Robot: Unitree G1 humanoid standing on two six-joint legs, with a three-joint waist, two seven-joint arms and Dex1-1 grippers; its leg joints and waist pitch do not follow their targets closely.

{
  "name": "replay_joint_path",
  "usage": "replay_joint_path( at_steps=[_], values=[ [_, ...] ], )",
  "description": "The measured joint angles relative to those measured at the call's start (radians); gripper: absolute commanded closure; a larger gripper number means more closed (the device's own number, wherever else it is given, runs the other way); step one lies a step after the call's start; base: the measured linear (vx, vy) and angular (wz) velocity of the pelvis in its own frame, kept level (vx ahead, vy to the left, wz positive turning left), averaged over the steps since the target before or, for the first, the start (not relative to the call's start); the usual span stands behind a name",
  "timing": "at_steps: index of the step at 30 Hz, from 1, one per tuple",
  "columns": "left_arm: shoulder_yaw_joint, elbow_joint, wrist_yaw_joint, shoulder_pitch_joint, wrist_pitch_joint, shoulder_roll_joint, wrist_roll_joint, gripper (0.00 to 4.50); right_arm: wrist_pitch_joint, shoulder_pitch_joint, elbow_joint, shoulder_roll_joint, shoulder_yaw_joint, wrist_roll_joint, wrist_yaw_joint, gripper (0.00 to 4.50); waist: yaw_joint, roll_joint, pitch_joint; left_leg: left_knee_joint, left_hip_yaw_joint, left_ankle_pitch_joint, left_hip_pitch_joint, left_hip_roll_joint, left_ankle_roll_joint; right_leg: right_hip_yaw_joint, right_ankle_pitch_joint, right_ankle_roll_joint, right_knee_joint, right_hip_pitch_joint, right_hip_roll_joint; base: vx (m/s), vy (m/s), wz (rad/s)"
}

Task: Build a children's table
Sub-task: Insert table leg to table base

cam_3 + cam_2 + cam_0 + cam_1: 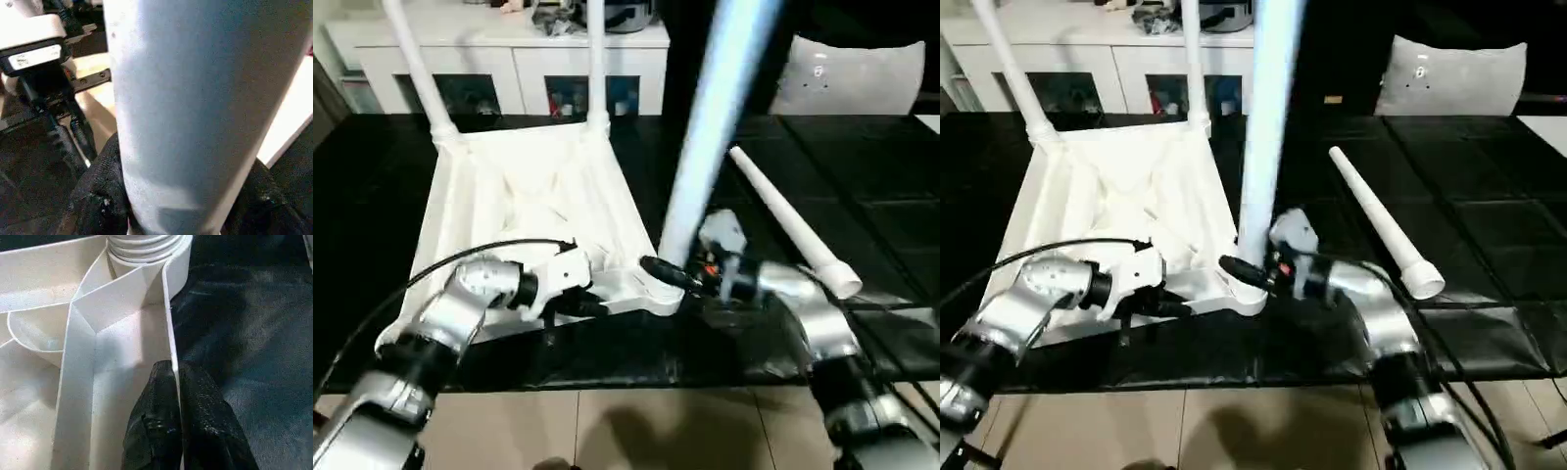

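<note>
The children's table top (524,196) lies upside down on the black mat, ribbed side up. Two white legs (416,69) (595,59) stand upright in its far corner sockets. A third leg (705,137) rises from the near right corner socket (656,294), and my right gripper (666,274) is shut around its base; the right wrist view has the leg (195,98) between the black fingers (98,191). My left gripper (174,369) is shut on the top's thin near rim (168,323), just left of that socket. A fourth leg (793,230) lies loose on the mat to the right.
A white cabinet with glass doors (509,59) stands behind the mat. A white cushion-like piece (852,73) sits at the back right. The black mat (862,176) ends at tan floor (636,431) near me. A black cable (460,257) arcs over my left forearm.
</note>
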Motion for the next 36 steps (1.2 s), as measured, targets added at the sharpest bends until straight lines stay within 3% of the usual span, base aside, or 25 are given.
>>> replay_joint_path(
  at_steps=[7, 13, 17, 20, 23, 28, 32, 36],
  values=[
    [-0.009, 0.105, -0.018, -0.063, -0.045, -0.012, 0.021, 4.50, 0.028, -0.002, -0.010, 0.001, 0.006, -0.004, -0.002, 2.61, 0.002, 0.000, 0.001, -0.007, 0.000, 0.000, 0.005, -0.001, 0.000, 0.000, 0.000, 0.001, -0.004, 0.004, 0.000, 0.000, 0.000, 0.00],
    [0.000, 0.111, -0.018, -0.063, -0.042, -0.007, 0.026, 4.50, 0.040, 0.026, -0.042, 0.033, -0.004, -0.004, -0.074, 2.61, -0.001, -0.002, 0.001, -0.010, 0.000, 0.000, 0.007, -0.001, 0.000, -0.001, -0.001, 0.001, -0.004, 0.004, 0.000, 0.000, 0.000, 0.00],
    [0.048, 0.016, 0.021, 0.006, 0.065, 0.005, 0.008, 4.50, 0.040, 0.038, -0.044, 0.088, -0.011, -0.005, -0.186, 2.61, -0.015, 0.000, 0.003, -0.014, -0.003, 0.000, 0.013, -0.002, -0.001, -0.004, -0.002, 0.002, -0.011, 0.003, -0.001, 0.000, 0.000, 0.00],
    [0.081, -0.119, 0.085, 0.084, 0.190, 0.002, -0.010, 4.50, 0.040, 0.036, -0.043, 0.115, -0.018, -0.012, -0.257, 2.61, -0.035, 0.002, 0.004, -0.023, -0.009, -0.004, 0.017, -0.002, -0.006, -0.017, -0.003, 0.003, -0.036, 0.006, -0.003, 0.000, 0.000, 0.00],
    [0.109, -0.264, 0.211, 0.149, 0.342, -0.057, -0.011, 4.50, 0.045, 0.022, -0.027, 0.149, -0.051, -0.033, -0.378, 2.61, -0.057, 0.000, 0.006, -0.025, -0.012, -0.004, 0.015, -0.007, -0.006, -0.031, -0.007, 0.002, -0.043, 0.008, -0.015, 0.006, 0.061, -0.22],
    [0.107, -0.391, 0.382, 0.180, 0.517, -0.197, 0.037, 4.50, 0.050, -0.039, 0.050, 0.185, -0.102, -0.046, -0.515, 2.61, -0.065, -0.011, 0.011, -0.027, -0.014, -0.005, 0.015, -0.013, -0.006, -0.029, -0.007, 0.002, -0.050, 0.004, -0.017, 0.000, 0.000, 0.00],
    [0.084, -0.437, 0.478, 0.174, 0.591, -0.252, 0.089, 4.50, 0.063, -0.103, 0.126, 0.210, -0.122, -0.049, -0.580, 2.61, -0.077, -0.015, 0.014, -0.028, -0.015, -0.005, 0.016, -0.013, -0.006, -0.030, -0.007, 0.002, -0.053, 0.003, -0.017, 0.000, 0.000, 0.00],
    [0.057, -0.459, 0.489, 0.174, 0.596, -0.232, 0.105, 4.50, 0.080, -0.118, 0.134, 0.212, -0.120, -0.064, -0.573, 2.61, -0.085, -0.018, 0.013, -0.029, -0.015, -0.005, 0.017, -0.013, -0.006, -0.029, -0.007, 0.002, -0.053, 0.002, -0.016, 0.000, 0.000, 0.00]
  ],
)
